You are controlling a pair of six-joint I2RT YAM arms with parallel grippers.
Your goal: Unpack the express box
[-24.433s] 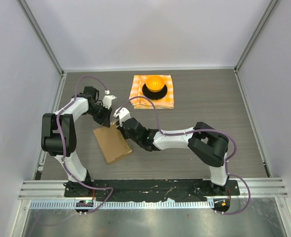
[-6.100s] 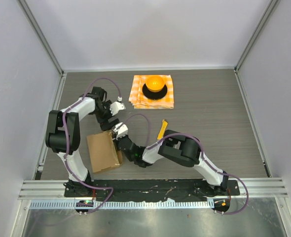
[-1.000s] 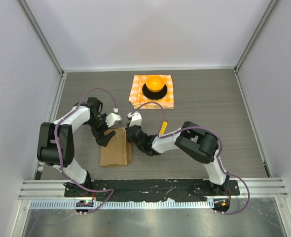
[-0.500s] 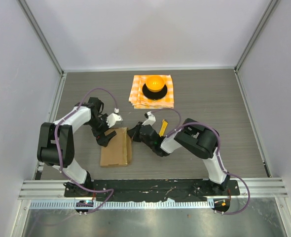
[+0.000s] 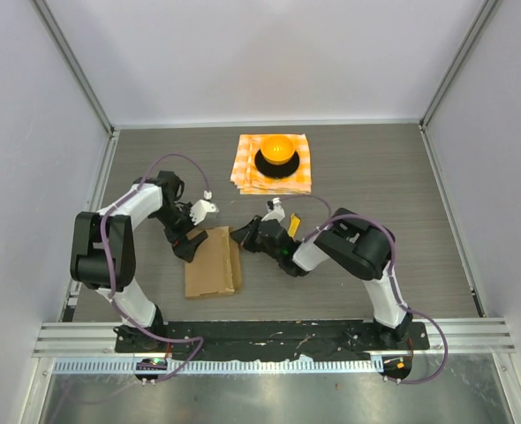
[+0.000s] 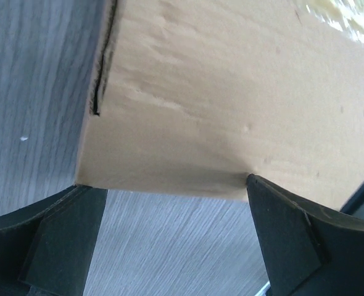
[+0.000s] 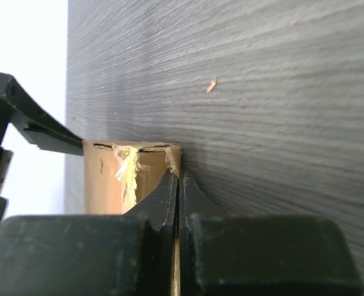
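The express box is a flat brown cardboard mailer lying near the table's front left. My left gripper is open at the box's far left edge. In the left wrist view the box fills the top, and its edge runs between the spread fingertips of the left gripper. My right gripper is shut at the box's far right corner. In the right wrist view the closed tips of that gripper press against the box's end face, which carries torn tape. A thin yellowish sliver shows low in the slit.
An orange-checkered cloth lies at the back centre, with a black stand and an orange bowl on it. A yellow strip lies by the right arm's wrist. White walls close in three sides, and a metal rail runs along the front.
My right gripper has swung down from behind the box to its far right corner and closed. The box has shifted slightly to the right. The left gripper has opened at the left edge.
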